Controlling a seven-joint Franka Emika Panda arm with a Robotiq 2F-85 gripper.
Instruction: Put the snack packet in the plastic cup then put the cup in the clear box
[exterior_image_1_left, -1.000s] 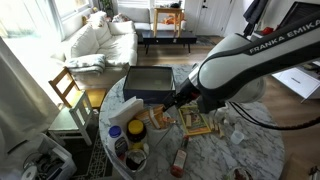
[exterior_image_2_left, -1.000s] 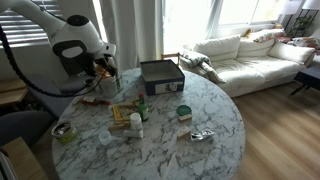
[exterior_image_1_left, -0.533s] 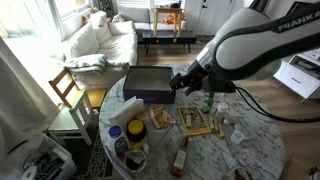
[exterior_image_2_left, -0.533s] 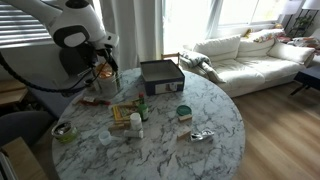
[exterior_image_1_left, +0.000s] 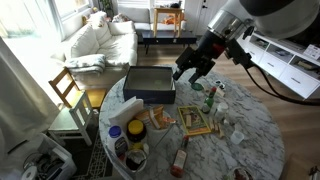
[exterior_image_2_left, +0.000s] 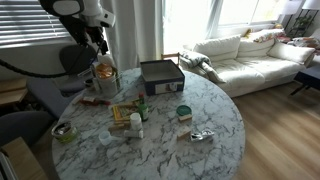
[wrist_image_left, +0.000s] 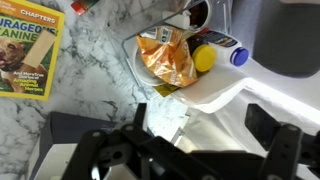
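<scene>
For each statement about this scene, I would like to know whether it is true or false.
1. The snack packet lies inside the plastic cup. True.
2. The plastic cup stands inside the clear box. True.
3. The tool is gripping the snack packet. False: the tool hangs open above the cup and holds nothing.
4. A white sofa stands in the room beyond the table. True.
5. The clear box is full of bottles. False: it holds a jar, a bottle and the cup with the snack packet.
</scene>
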